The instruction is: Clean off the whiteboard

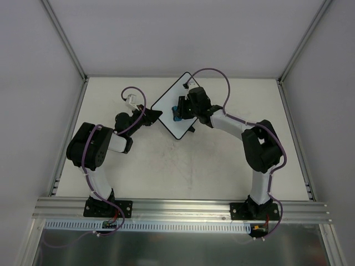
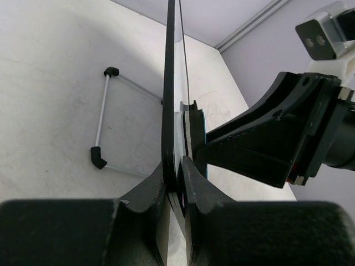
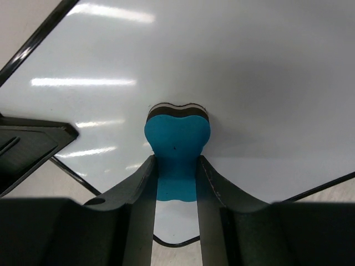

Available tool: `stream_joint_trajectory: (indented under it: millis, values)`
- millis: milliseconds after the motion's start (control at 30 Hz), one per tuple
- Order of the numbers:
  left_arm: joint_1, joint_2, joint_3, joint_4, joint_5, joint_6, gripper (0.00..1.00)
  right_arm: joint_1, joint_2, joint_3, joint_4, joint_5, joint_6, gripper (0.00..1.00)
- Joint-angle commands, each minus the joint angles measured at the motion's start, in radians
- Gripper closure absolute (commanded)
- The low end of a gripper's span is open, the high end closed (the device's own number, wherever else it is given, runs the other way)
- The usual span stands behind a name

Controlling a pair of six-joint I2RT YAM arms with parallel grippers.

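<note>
The whiteboard (image 1: pixel 166 108) is a white board with a thin black rim, held tilted at the back middle of the table. My left gripper (image 1: pixel 156 114) is shut on its left edge; in the left wrist view the board (image 2: pixel 170 83) runs edge-on between my fingers (image 2: pixel 148 191). My right gripper (image 1: pixel 178 110) is shut on the blue bone-shaped eraser (image 3: pixel 176 149), whose far end presses on the board's white face (image 3: pixel 249 72). No drawing shows on the face in the right wrist view. The eraser (image 2: pixel 198 136) also shows beside the board in the left wrist view.
A frame of thin white rods with black corner pieces (image 2: pixel 101 123) lies on the table behind the board. A grey rail (image 1: pixel 72 133) runs along the table's left edge and another (image 1: pixel 294 133) along the right. A small white-and-black part (image 1: pixel 132 101) sits above my left wrist.
</note>
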Motion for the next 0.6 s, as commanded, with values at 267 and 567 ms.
stream_joint_trajectory:
  millis: [267, 567]
  values:
    - [-0.009, -0.023, 0.003, 0.070, 0.065, 0.097, 1.00, 0.112, 0.009, 0.052, -0.032, -0.039, -0.104, 1.00]
    - [-0.009, -0.025, -0.002, 0.076, 0.064, 0.091, 1.00, 0.112, -0.004, 0.036, -0.029, -0.028, -0.095, 1.00]
